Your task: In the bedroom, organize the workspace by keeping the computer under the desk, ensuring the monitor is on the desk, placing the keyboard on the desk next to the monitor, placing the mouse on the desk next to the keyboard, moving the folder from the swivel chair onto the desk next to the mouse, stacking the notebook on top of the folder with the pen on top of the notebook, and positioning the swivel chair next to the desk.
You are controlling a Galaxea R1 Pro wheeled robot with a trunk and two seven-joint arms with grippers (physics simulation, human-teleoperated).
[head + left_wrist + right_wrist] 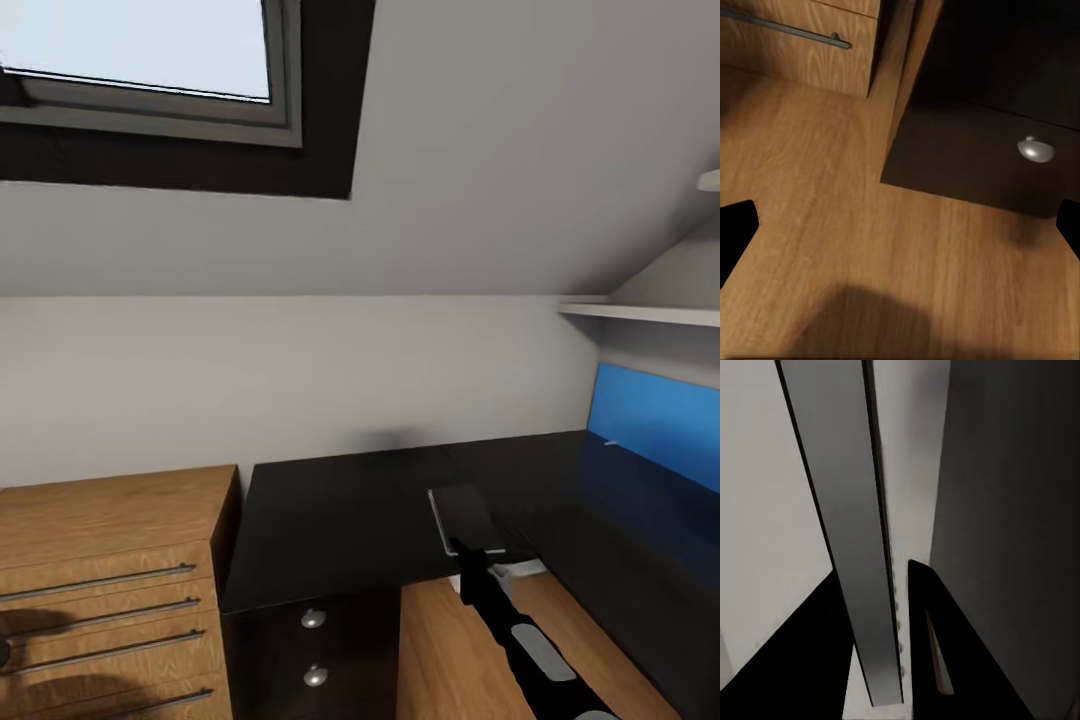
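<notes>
A glossy black L-shaped desk (350, 520) fills the lower middle and right of the head view, its drawer unit with silver knobs (314, 619) below. A light wooden cabinet (110, 580) stands at lower left. Right of centre, the right gripper (468, 556) is clamped on a small grey notebook (465, 518) over the desktop. The left gripper (900, 225) hangs spread wide over wooden floor (870, 247).

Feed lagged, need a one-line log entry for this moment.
right gripper: shut on pale grey flat notebook | notebook: above glossy black desk | left gripper: open, over wooden floor
</notes>
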